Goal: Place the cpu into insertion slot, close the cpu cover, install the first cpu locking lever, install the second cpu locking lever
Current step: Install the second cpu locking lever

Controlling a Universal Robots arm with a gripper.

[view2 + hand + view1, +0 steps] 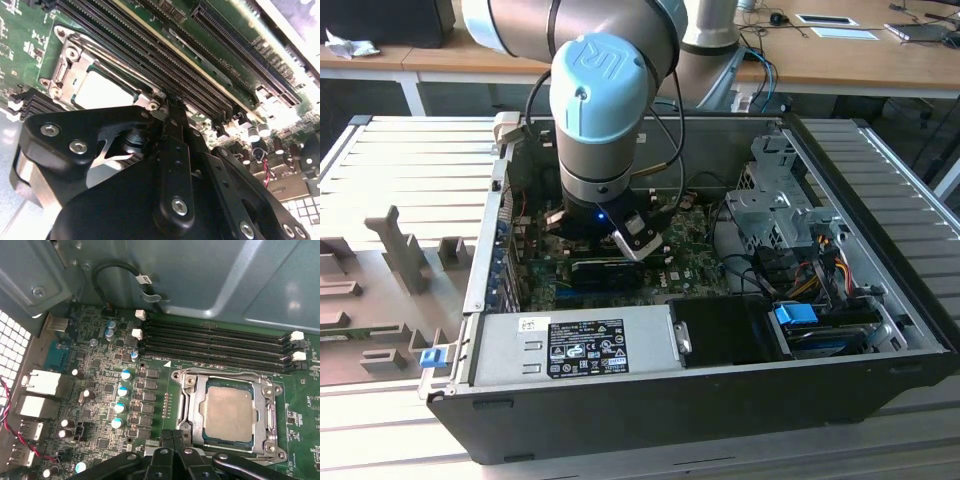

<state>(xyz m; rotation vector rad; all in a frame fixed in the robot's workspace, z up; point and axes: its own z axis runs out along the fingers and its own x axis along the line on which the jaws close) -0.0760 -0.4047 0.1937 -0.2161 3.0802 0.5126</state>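
One arm reaches down into the open computer case (880, 330) in the exterior view, its gripper (620, 240) low over the motherboard (690, 265). In the second wrist view the fingers (172, 125) are pressed together, tips at the cpu cover's (67, 62) corner. In the first wrist view the cpu (231, 412) sits in the insertion slot (200, 425) (cover down around it), beside the memory slots (215, 340).
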